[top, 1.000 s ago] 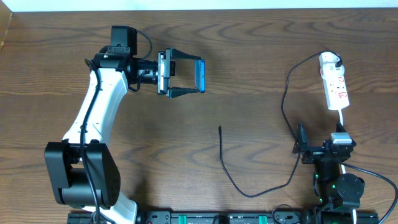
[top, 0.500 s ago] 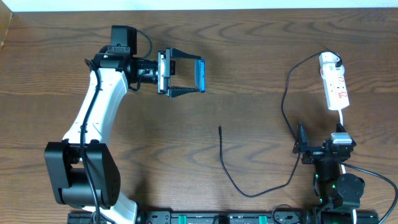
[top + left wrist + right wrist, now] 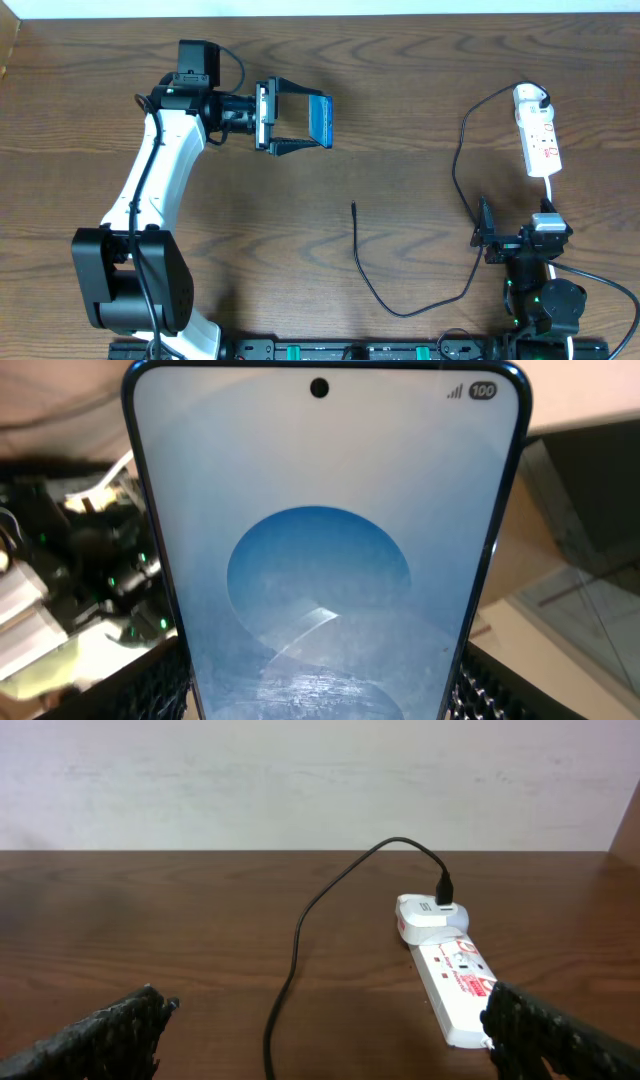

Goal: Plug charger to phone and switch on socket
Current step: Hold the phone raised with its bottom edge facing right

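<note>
the table (image 3: pixel 420 60) is dark brown wood with a strong grain, and a pale, plain wall (image 3: pixel 300 780) runs behind its far edge. seen from overhead, the left gripper (image 3: pixel 320 122) is out at about 11 o'clock from the table's middle. its fingers (image 3: pixel 160 690) are spread wide and pressed against the two long edges of the phone (image 3: pixel 321 116), so the blue screen faces the wrist camera. the socket (image 3: pixel 538 140) lies flat at about 2 o'clock, with a red-marked switch on top. the charger (image 3: pixel 354 210) is plugged in at the socket's far end. its thin black cable loops across the wood, and its free tip lies just off centre, towards 4 o'clock. the right gripper (image 3: pixel 325 1030) is low at 4 o'clock, its fingers gaping with nothing between them.
</note>
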Motion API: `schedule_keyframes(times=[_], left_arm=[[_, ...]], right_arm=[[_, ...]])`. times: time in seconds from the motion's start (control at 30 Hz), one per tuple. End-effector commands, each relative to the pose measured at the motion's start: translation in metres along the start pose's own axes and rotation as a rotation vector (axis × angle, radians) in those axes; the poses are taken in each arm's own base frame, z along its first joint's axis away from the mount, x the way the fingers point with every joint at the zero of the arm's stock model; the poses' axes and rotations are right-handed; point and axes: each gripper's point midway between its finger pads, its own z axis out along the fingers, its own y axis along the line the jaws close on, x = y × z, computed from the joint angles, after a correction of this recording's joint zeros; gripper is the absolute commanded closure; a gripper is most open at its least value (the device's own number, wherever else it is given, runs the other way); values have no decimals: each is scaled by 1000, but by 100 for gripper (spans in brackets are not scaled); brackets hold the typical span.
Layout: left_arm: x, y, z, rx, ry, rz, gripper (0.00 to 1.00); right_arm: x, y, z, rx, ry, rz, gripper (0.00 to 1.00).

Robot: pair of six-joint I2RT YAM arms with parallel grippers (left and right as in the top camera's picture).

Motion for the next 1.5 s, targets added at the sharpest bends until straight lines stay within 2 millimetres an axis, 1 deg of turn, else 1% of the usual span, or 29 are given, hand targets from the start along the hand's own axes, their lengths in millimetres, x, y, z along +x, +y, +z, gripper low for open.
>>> schedule_keyframes(times=[0.0, 0.07, 0.2, 0.23, 0.3, 0.4, 0.47, 0.67, 0.73, 0.9, 0.93, 1.07, 1.13, 1.23, 1.3, 1.37, 1.47], left_arm=[[-2, -9, -5, 12, -77, 101, 93], [-10, -13, -5, 16, -119, 168, 93], [-22, -17, -7, 14, -194, 223, 93], [-32, -17, -10, 9, -251, 221, 93], [-44, -17, -13, 2, -323, 220, 93], [-58, -23, -19, 8, -414, 249, 93], [-60, -31, -20, 24, -436, 287, 93], [-57, -54, -22, 78, -444, 406, 93], [-56, -58, -22, 88, -445, 426, 93], [-56, -58, -22, 89, -445, 429, 93], [-56, -58, -22, 89, -445, 430, 93], [-55, -58, -22, 89, -444, 430, 93], [-55, -58, -22, 89, -444, 430, 93], [-55, -58, -22, 89, -444, 430, 93], [-55, -58, -22, 89, -444, 430, 93], [-56, -58, -22, 89, -445, 430, 93], [-56, -58, -22, 89, -445, 430, 93]], right_arm=[[1, 0, 0, 0, 0, 10, 1], [1, 1, 0, 0, 0, 10, 1], [1, 0, 0, 0, 0, 10, 1], [1, 1, 0, 0, 0, 10, 1], [1, 0, 0, 0, 0, 10, 1], [1, 0, 0, 0, 0, 10, 1], [1, 0, 0, 0, 0, 10, 1], [1, 0, 0, 0, 0, 10, 1], [1, 0, 0, 0, 0, 10, 1], [1, 0, 0, 0, 0, 10, 1], [-6, 0, 0, 2, -26, 8, 1], [-20, 1, -1, -2, -82, 4, 1], [-33, 6, -3, -30, -136, -4, 1], [-55, 7, -7, -30, -229, -27, 1], [-65, 8, -9, -32, -263, -51, 1], [-71, 8, -11, -29, -265, -71, 1], [-77, 8, -8, -25, -219, -109, 1]])
